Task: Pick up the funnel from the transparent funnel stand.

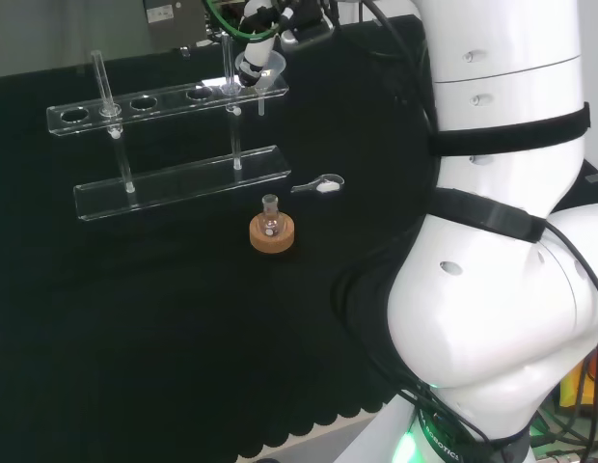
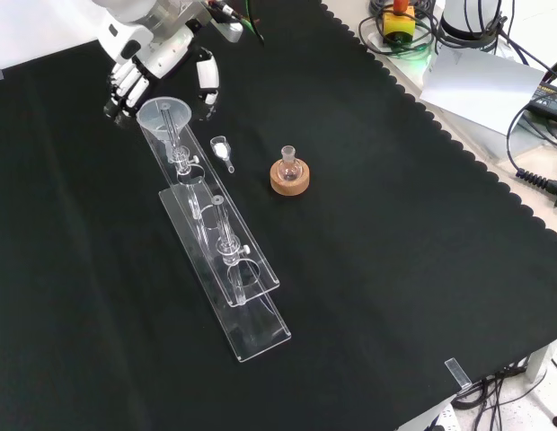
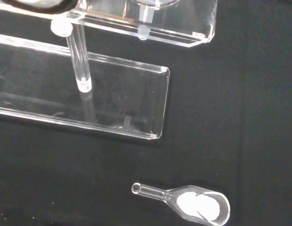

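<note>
The funnel (image 2: 164,114) sat in the stand (image 2: 226,269), unlifted; the hand (image 2: 162,56) hovered just behind it, fingers (image 2: 126,88) half-curled, empty.

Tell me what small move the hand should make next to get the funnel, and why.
Probably close the fingers around the clear plastic funnel. The black and white hand sits right behind it, fingers relaxed and seemingly not gripping, while the funnel sits in the end hole of the transparent funnel stand.
</note>
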You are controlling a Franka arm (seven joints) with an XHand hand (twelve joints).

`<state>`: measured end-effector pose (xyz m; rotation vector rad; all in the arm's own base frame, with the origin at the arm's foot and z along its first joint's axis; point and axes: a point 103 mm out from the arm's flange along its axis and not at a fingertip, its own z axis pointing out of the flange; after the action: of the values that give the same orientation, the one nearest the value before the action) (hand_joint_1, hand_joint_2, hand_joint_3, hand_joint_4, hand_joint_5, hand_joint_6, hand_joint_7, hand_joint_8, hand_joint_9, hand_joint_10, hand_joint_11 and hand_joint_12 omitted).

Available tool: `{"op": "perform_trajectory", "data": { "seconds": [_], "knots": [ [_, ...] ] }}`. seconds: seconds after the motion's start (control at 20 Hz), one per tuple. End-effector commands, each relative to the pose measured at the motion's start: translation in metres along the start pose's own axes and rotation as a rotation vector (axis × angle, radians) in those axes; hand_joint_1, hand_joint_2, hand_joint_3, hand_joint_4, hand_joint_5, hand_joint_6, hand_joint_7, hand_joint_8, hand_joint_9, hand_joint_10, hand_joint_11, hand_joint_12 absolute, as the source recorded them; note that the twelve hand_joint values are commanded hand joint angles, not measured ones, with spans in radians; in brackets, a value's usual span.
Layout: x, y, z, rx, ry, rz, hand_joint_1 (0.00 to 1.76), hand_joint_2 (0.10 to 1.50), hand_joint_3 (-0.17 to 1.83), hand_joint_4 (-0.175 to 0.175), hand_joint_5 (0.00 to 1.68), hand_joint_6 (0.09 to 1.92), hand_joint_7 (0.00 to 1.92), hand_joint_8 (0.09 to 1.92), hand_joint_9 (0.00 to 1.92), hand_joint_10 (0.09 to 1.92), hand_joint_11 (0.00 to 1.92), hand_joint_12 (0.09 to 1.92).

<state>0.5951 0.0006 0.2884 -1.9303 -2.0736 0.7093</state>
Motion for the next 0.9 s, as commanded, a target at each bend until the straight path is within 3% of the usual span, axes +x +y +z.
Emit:
{"op": "perform_trajectory", "data": {
  "seconds": [0.05, 0.5, 0.9],
  "knots": [
    [0.0014, 0.0072, 0.0044, 0.014, -0.026, 0.003, 0.72, 0.64, 0.53, -0.028, 0.07, 0.09, 0.00, 0.10, 0.01, 0.88, 0.18, 1.53],
    [0.0037, 0.0155, 0.0082, 0.063, -0.042, 0.004, 0.75, 0.62, 0.57, -0.016, 0.09, 0.09, 0.00, 0.17, 0.11, 0.89, 0.23, 1.52],
    [0.0036, 0.0163, 0.0106, 0.067, -0.072, 0.014, 0.77, 0.61, 0.59, -0.009, 0.11, 0.09, 0.00, 0.24, 0.13, 0.88, 0.24, 1.51]
  ]
}}
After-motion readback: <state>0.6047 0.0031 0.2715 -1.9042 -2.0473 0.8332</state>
